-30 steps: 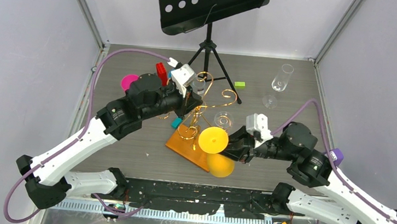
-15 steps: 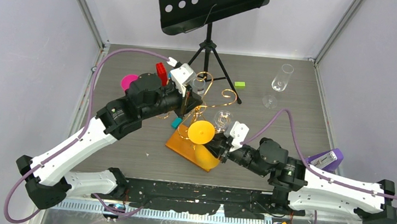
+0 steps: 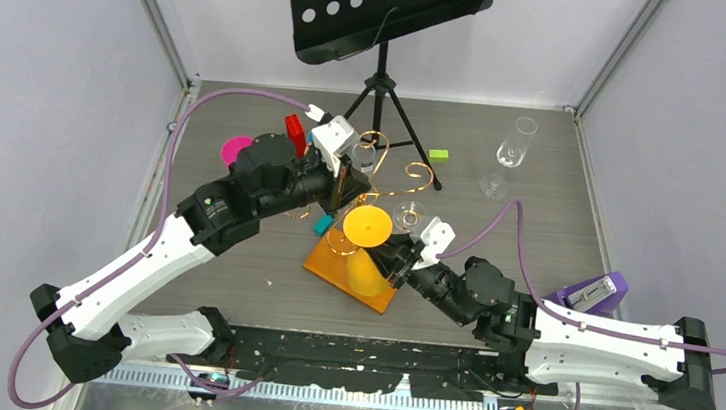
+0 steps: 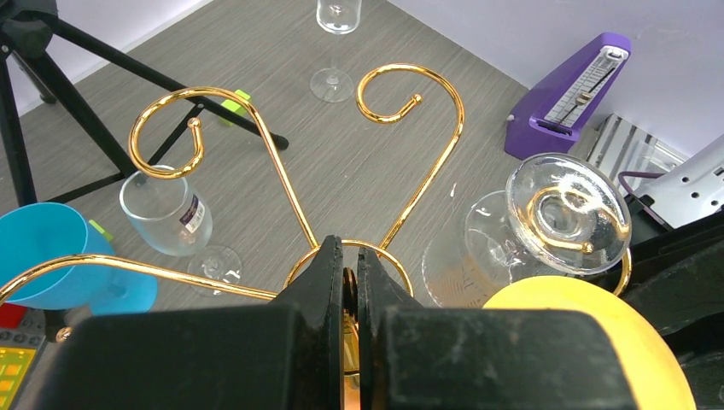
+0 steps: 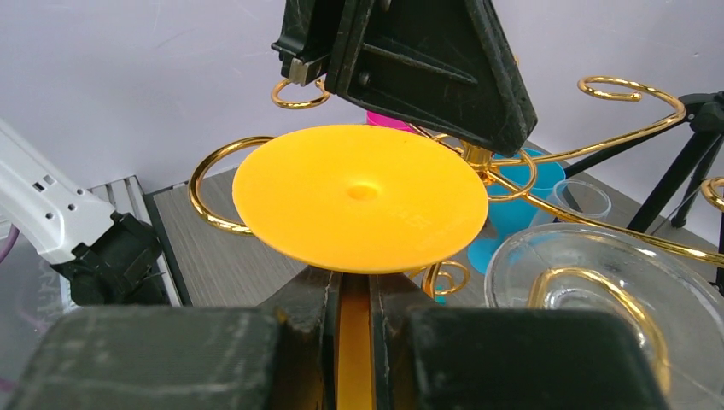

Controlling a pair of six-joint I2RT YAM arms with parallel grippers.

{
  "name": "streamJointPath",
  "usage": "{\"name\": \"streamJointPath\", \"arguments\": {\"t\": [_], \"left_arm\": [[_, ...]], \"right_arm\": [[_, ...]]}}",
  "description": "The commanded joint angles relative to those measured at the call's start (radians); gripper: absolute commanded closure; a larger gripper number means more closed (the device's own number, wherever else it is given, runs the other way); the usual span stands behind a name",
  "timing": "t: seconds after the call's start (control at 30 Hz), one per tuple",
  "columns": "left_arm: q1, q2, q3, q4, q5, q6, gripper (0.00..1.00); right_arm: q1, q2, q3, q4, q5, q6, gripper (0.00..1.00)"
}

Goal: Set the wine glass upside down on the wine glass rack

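wine glass rack [image 4: 412,67] stem clamped in the closed left gripper [image 4: 350,256], gold curled arms spread over the grey worktop [image 4: 376,162], clear glass [image 4: 568,213] hung foot-up on the right-hand loop, yellow wine glass [image 4: 589,342] seen just below it, purple metronome [image 4: 568,98] set beyond

"What do the robot's arms look like?"

"The left arm [image 3: 131,273] and the right arm [image 3: 607,339] are the same. Each has long white parts with fat black joints [image 3: 267,166] in between."

"And at the bottom?"

"Each one grows out of a black block [image 3: 74,343]."

"What is the purple string?"

"A purple cable [image 3: 170,161]. Each arm has one beside it."

"Anything on the white parts?"

"Little dark dots [image 3: 583,327], like screws."

"And at the tips?"

"A small white box [image 3: 333,138] sits on each wrist. The left end effector [image 4: 350,265] and the right end effector [image 5: 350,290] each have two flat black fingers [image 5: 312,299], dull and a bit scuffed."
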Motion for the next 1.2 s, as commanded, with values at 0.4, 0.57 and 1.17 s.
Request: {"name": "streamJointPath", "arguments": {"t": [0.4,0.57,1.17], "left_arm": [[0.013,0.006,0.031,0.008,0.004,-0.008,1.00],[0.013,0.009,0.029,0.009,0.007,-0.013,1.00],[0.013,0.005,0.009,0.026,0.025,-0.023,1.00]], "right_arm": [[-0.002,0.082,0.043,0.099,-0.107,0.015,0.95],[-0.002,0.089,0.053,0.114,-0.195,0.012,0.94],[-0.002,0.065,0.075,0.058,-0.494,0.044,0.93]]}}
